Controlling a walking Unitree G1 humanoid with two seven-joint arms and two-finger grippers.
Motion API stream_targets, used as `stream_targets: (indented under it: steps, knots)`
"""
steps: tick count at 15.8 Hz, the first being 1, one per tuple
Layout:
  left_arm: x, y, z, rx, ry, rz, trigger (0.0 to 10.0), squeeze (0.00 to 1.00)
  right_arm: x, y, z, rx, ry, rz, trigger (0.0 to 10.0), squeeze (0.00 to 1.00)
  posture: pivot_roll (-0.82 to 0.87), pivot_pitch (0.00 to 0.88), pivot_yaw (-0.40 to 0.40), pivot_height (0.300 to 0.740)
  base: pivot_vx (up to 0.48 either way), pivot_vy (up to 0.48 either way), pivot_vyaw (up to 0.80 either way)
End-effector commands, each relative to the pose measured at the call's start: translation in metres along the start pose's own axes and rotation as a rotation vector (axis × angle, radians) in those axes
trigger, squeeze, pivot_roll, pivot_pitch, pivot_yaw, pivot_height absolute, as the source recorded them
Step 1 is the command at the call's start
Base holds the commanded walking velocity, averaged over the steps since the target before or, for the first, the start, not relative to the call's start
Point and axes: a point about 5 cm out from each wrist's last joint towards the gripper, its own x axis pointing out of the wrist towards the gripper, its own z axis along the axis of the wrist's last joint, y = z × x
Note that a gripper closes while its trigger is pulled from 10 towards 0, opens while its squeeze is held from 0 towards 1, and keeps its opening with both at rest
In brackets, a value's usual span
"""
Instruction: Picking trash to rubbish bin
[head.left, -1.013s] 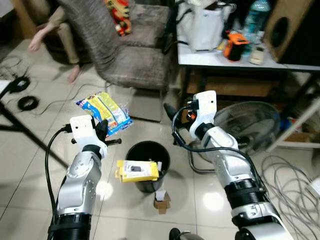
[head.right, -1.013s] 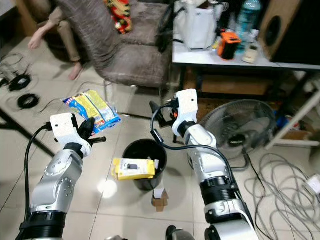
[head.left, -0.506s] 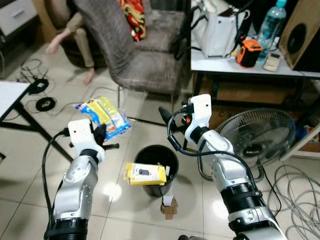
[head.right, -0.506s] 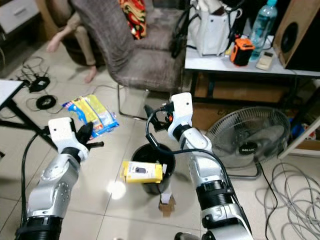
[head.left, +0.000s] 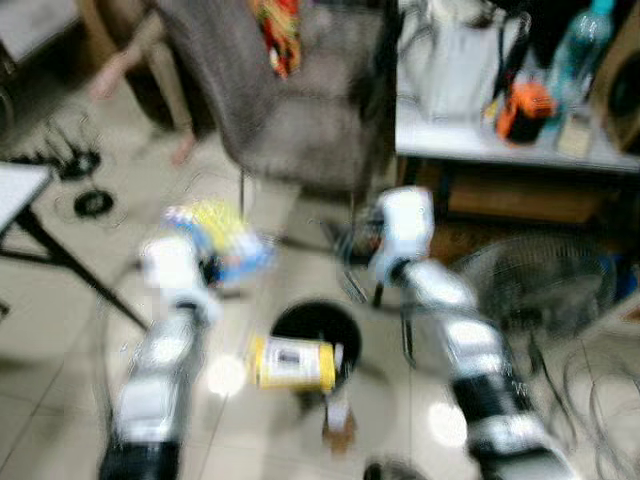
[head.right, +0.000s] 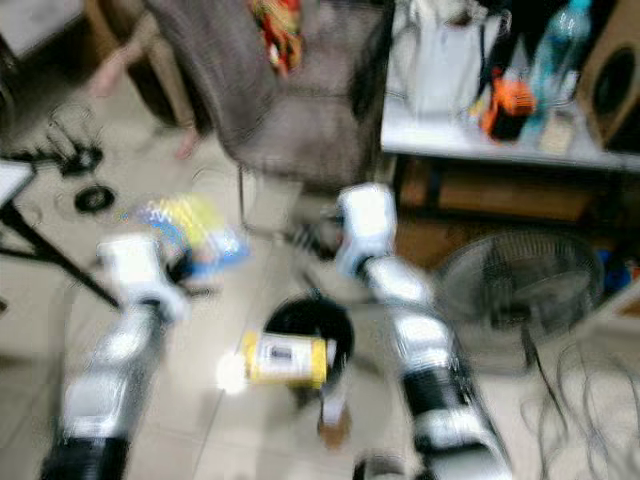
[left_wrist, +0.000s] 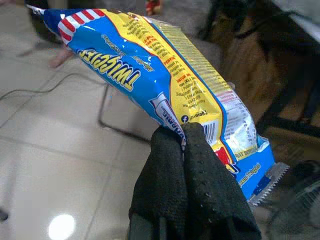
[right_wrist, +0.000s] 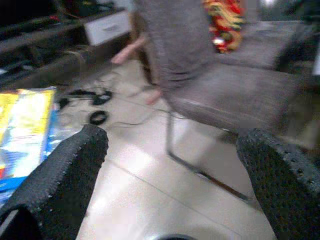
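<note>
Closest to the robot, a small brown cardboard scrap (head.left: 338, 432) lies on the glossy pale tiled floor (head.left: 60, 330), just in front of a black rubbish bin (head.left: 318, 325). A yellow box (head.left: 292, 362) rests tilted across the bin's near rim, half in and half out, so it looks dropped there rather than pushed fully inside.

The left gripper (left_wrist: 184, 150) is raised to the left of the bin, its two black fingers pressed together on the lower edge of a blue and yellow snack packet (left_wrist: 165, 85). The packet is pinched by one edge only, so it fans upward and outward from the fingers; that is probably enough hold for something so light. It sits beside the bin, not yet over the opening, and likely has to swing inward before release.

The right gripper (right_wrist: 172, 170) is held up behind the bin with its fingers spread wide and nothing between them, apparently kept clear of the opening.

Both head views are blurred. Farther off stand a grey chair (head.left: 300, 110) with something red and yellow on its seat, a floor fan (head.left: 540, 280) to the right, and a white table (head.left: 500, 140) crowded with a bag, a bottle and an orange object. Cables lie on the floor at far left, near a seated person's bare foot (head.left: 108, 80).
</note>
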Motion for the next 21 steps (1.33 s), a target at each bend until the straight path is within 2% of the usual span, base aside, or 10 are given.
stream_targets:
  steps: [1, 7, 15, 21]
  knots:
    - [-0.003, 0.011, 0.004, 0.015, -0.008, 0.031, 10.0, 0.00, 0.004, 0.013, 0.005, -0.001, -0.018, 0.040, 10.0, 0.00, -0.06, 0.123, 0.043, 0.740, 0.296, 0.000, 0.00]
    - [-0.003, 0.011, 0.001, 0.020, 0.008, 0.036, 10.0, 0.00, 0.004, 0.012, 0.005, -0.006, -0.012, 0.036, 10.0, 0.00, -0.06, 0.128, 0.040, 0.740, 0.300, 0.000, 0.00]
    - [-0.005, 0.012, -0.003, 0.011, 0.028, 0.040, 10.0, 0.00, 0.003, 0.012, 0.002, -0.004, 0.005, 0.035, 10.0, 0.00, -0.06, 0.133, 0.039, 0.740, 0.000, 0.000, 0.00]
    - [-0.006, 0.008, -0.008, 0.005, 0.063, 0.029, 10.0, 0.00, 0.001, 0.013, -0.002, 0.000, 0.022, 0.035, 10.0, 0.00, -0.06, 0.144, 0.039, 0.740, 0.000, 0.000, -0.64]
